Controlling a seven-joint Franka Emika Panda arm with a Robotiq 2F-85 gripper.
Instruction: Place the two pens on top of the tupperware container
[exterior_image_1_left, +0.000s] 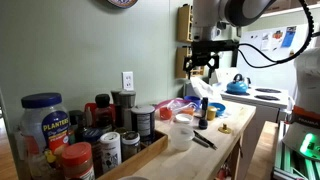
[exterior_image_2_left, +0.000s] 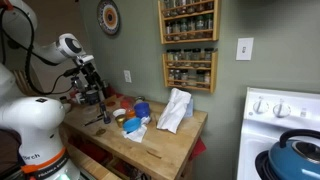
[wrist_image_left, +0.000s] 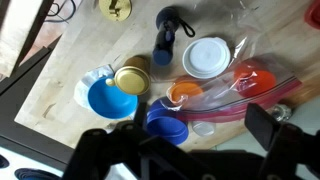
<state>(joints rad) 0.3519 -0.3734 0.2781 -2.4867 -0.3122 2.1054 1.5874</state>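
Observation:
The whitish tupperware container (exterior_image_1_left: 181, 131) stands on the wooden counter (exterior_image_1_left: 228, 143). A dark pen (exterior_image_1_left: 205, 141) lies on the wood right beside it; I cannot make out a second pen apart from it. In an exterior view a thin dark stick (exterior_image_2_left: 98, 121) lies under the arm, likely a pen. My gripper (exterior_image_1_left: 200, 64) hangs high above the counter, also seen in an exterior view (exterior_image_2_left: 94, 88). In the wrist view its fingers (wrist_image_left: 185, 150) are wide apart with nothing between them. A round white lid (wrist_image_left: 207, 56) below may be the container's top. No pen shows in the wrist view.
Under the gripper are a blue bowl (wrist_image_left: 104, 97), a yellow lid (wrist_image_left: 131, 79), a dark object (wrist_image_left: 165, 32), a blue cup (wrist_image_left: 165, 124), an orange cup (wrist_image_left: 183, 93) and a plastic bag with red contents (wrist_image_left: 255, 82). Spice jars and a Planters jar (exterior_image_1_left: 45, 122) crowd the near end. A stove (exterior_image_1_left: 262, 97) adjoins.

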